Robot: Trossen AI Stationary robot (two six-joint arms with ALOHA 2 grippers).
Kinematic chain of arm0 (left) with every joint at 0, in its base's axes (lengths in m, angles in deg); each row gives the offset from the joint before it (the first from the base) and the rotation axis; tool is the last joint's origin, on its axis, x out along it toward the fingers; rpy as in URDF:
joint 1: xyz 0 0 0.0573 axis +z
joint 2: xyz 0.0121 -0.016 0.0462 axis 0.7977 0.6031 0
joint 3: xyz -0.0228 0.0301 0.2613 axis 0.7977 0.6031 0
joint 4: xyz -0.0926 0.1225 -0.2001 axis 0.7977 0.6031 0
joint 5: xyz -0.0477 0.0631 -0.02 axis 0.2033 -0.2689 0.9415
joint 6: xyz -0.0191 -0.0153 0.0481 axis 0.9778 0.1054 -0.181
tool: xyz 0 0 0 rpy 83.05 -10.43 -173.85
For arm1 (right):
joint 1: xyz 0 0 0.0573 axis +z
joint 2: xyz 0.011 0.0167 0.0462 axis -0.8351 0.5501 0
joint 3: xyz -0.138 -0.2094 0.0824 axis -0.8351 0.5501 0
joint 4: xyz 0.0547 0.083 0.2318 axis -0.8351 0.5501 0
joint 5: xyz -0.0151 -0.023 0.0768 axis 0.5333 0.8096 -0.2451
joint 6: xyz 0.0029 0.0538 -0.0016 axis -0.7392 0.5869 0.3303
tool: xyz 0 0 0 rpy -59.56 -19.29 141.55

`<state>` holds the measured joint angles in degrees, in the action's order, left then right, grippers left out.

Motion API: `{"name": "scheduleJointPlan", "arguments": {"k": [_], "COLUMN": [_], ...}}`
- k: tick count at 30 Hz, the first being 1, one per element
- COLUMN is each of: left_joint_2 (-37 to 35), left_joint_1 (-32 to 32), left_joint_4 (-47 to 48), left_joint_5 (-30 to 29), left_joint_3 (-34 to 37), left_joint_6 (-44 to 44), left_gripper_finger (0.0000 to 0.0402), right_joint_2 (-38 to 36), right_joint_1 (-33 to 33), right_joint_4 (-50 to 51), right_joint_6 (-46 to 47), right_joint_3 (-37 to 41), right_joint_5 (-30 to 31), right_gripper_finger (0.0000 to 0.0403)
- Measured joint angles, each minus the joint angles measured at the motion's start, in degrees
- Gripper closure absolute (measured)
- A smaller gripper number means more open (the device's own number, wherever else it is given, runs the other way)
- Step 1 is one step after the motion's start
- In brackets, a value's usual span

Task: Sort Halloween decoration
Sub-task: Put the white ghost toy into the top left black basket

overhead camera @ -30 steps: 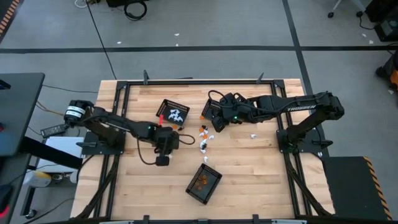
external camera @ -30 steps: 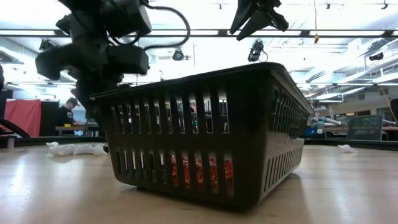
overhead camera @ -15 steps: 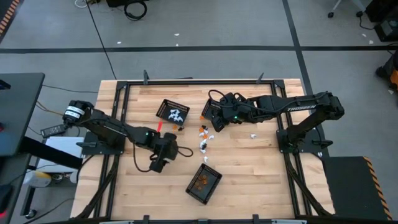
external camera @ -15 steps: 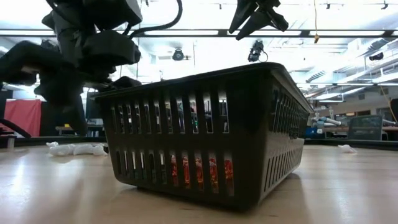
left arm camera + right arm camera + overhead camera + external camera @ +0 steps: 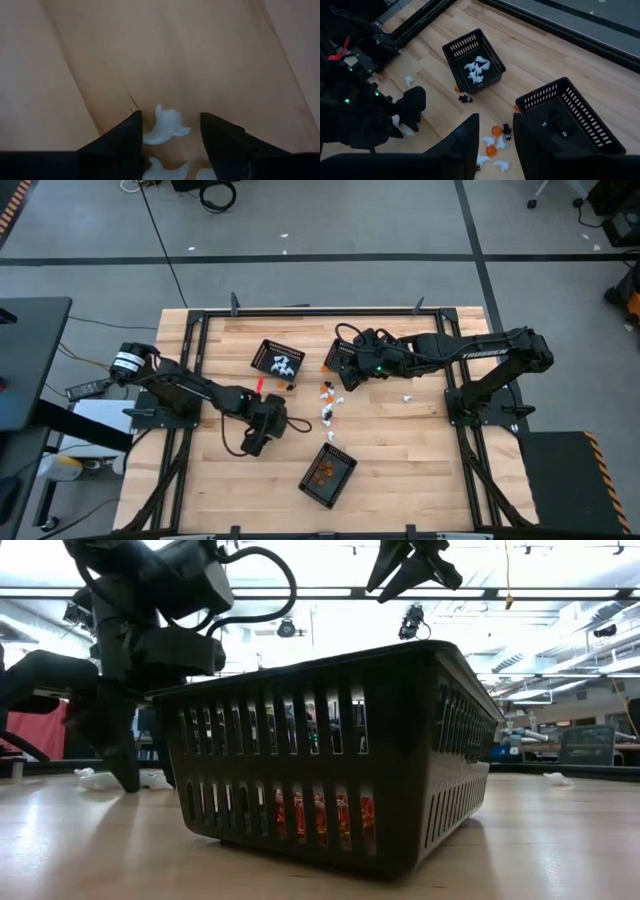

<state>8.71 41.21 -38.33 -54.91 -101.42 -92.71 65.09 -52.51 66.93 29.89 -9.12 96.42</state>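
The Halloween decoration is a scatter of tiny white, orange and black trinkets [image 5: 328, 405] lying on the wooden table. My left gripper [image 5: 170, 132] points down at the table's middle left, open. Its fingers stand on either side of a white ghost-shaped trinket [image 5: 166, 127] that lies flat on the wood; two more white ones [image 5: 165, 169] lie closer to the wrist. In the low view its fingertips [image 5: 130, 780] nearly reach the table beside white trinkets [image 5: 92, 778]. My right gripper [image 5: 496, 137] hangs high over the scatter, open, with nothing between its fingers.
Three black mesh baskets stand on the table: one with white trinkets [image 5: 280, 360] at the far middle, one [image 5: 338, 358] below my right arm, one with orange trinkets [image 5: 328, 476] near the front. More trinkets [image 5: 495, 132] lie between them. A single white piece lies to the right.
My left gripper has come down toward the table and a little toward its near edge, rolling about its own axis. Its fingers, together a second ago in the low view, now stand apart over the white trinkets. My right arm has kept still.
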Motion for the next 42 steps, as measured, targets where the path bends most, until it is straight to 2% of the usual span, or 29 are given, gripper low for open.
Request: {"name": "scheduleJointPlan", "arguments": {"k": [10,15,32,42], "left_joint_2": [0.10,0.10,0.21,0.27], "left_joint_1": [0.04,0.02,1.21,4.78], "left_joint_4": [-0.22,-0.26,1.88,8.07], "left_joint_5": [1.53,1.57,1.82,1.60], "left_joint_3": [-0.03,-0.03,-2.25,-8.17], "left_joint_6": [0.37,1.05,2.99,2.48], "left_gripper_finger": [0.0283,0.0309,0.0317,0.0320], "right_joint_2": [0.00,0.00,0.00,0.00], "right_joint_1": [0.00,0.00,0.00,0.00], "right_joint_4": [0.00,0.00,0.03,0.03], "right_joint_6": [0.02,0.02,0.02,-0.04], "right_joint_3": [0.00,0.00,0.00,0.00], "right_joint_5": [-0.07,-0.14,-0.31,-0.29], "right_gripper_finger": [0.0279,0.0279,0.0279,0.0279]}}
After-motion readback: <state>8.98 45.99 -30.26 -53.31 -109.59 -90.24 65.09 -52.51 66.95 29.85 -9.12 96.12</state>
